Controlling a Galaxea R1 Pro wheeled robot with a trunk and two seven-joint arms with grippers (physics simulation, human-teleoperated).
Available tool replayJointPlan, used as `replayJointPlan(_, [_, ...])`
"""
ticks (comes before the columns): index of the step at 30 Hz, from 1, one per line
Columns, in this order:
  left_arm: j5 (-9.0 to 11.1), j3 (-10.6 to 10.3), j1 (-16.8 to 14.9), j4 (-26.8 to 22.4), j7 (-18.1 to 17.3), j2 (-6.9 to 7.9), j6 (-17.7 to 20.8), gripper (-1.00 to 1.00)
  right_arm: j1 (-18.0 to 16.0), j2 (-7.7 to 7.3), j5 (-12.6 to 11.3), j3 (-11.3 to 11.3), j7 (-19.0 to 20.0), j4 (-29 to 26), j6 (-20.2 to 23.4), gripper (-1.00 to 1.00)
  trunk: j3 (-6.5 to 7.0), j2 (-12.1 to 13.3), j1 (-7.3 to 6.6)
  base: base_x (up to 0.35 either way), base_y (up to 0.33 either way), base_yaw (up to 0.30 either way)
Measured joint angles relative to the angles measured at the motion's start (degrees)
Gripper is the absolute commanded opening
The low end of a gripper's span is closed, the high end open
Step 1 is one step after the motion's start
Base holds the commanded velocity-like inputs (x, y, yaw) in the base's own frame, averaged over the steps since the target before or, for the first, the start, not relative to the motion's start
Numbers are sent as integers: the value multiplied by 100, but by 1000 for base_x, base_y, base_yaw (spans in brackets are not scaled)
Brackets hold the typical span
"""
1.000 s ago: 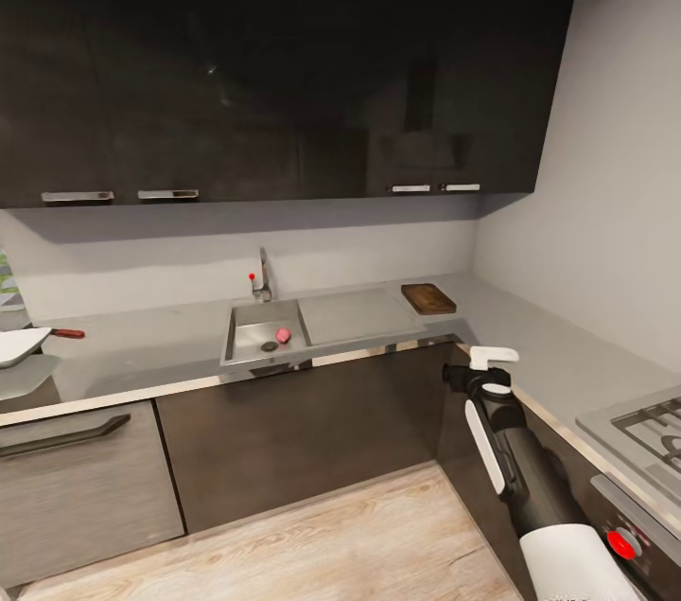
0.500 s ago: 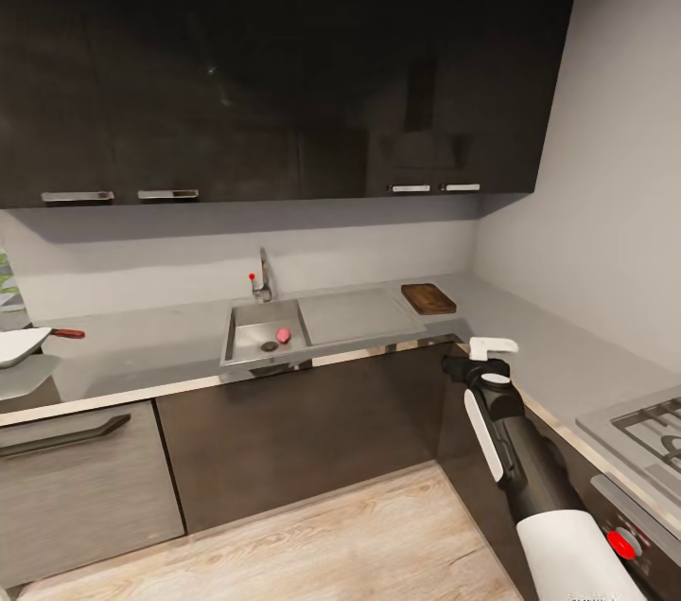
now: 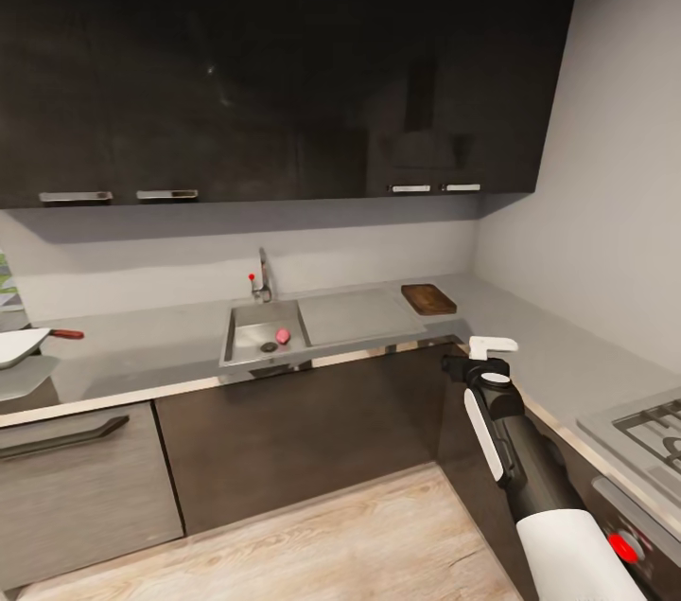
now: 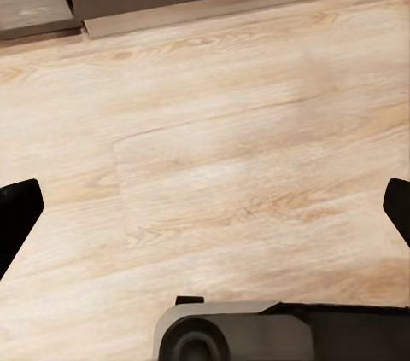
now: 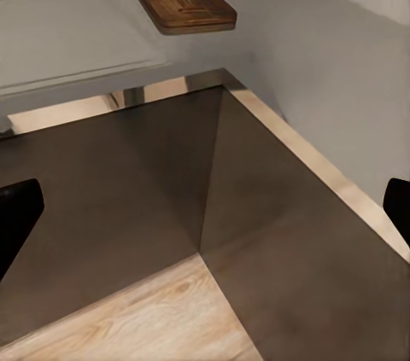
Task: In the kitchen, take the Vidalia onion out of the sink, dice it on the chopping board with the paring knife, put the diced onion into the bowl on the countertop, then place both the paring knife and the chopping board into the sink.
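Nearest in the head view, the right gripper (image 3: 492, 347) is held in front of the lower cabinets, higher than the countertop (image 3: 142, 355). In the right wrist view its two dark fingertips (image 5: 17, 216) are seen far apart at the picture's sides, so the claw is spread and nothing is held. The left gripper (image 4: 205, 207) is likewise spread, and is pointed down at the wooden floor (image 4: 239, 139).

Beyond the right gripper and to its left, the Vidalia onion (image 3: 282, 335) lies in the sink (image 3: 248, 312), beside the drain. It is judged that the right arm is the nearer one.

Farther back the chopping board (image 3: 428, 298) is laid, its long axis running away from the robot. At the far left, the bowl (image 3: 17, 345) and the paring knife (image 3: 64, 333) are seen together.

No readable writing is found.
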Motion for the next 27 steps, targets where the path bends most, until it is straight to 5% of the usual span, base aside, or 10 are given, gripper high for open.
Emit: replayJointPlan(27, [-1,3,0,-3,-1,8,7,100,0,7,-10,2,9,2,-6,100,0,0,-2,294,-64,0])
